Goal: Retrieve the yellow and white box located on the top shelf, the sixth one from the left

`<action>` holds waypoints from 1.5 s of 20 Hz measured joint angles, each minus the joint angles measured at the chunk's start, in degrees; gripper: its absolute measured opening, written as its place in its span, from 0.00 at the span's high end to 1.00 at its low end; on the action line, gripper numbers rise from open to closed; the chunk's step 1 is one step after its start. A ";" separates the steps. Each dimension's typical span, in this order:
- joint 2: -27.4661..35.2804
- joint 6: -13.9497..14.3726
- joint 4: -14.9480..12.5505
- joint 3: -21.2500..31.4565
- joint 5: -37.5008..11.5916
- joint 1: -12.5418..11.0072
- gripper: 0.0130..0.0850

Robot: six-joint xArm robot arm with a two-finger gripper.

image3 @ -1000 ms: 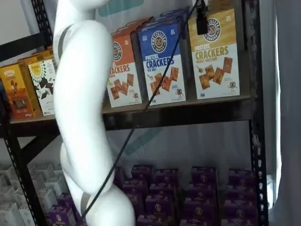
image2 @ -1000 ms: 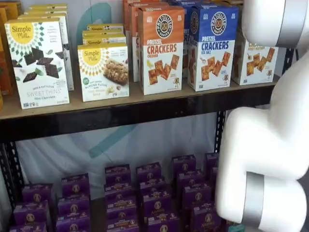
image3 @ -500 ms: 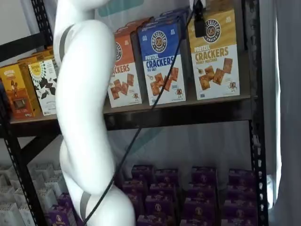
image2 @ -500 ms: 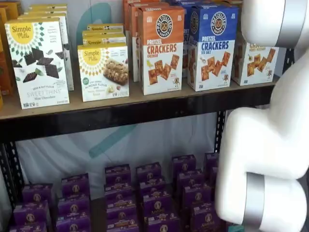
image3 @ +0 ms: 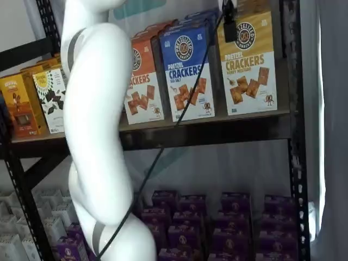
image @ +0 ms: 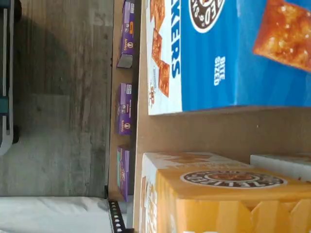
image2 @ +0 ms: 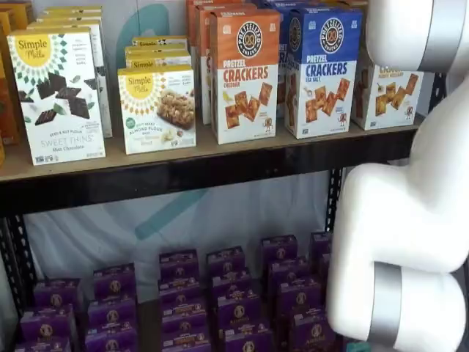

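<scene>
The yellow and white box point(image3: 247, 65) stands upright at the right end of the top shelf point(image3: 217, 133), and in a shelf view point(image2: 387, 92) the arm partly covers it. The wrist view looks down on the yellow and white box's top point(image: 228, 194), with the shelf board between it and the blue box point(image: 233, 48). Only a dark finger of my gripper point(image3: 230, 24) hangs from the upper edge with a cable beside it, in front of the yellow box's upper left corner. It holds nothing and its jaws stand open.
A blue cracker box point(image3: 187, 70) and an orange one point(image2: 245, 73) stand left of the target. Simple Mills boxes point(image2: 58, 95) fill the shelf's left part. Purple boxes point(image2: 220, 293) sit on the lower level. My white arm point(image3: 95, 109) stands before the shelves.
The arm has shifted slightly and the cable has swung a little to the right. The boxes have not moved.
</scene>
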 joint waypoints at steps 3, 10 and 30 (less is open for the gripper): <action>-0.28 -0.06 0.11 0.36 -0.28 -0.07 0.06; -0.56 -0.32 0.24 0.43 -0.22 -0.38 0.22; -2.20 -1.18 0.99 2.15 -1.10 -1.38 0.39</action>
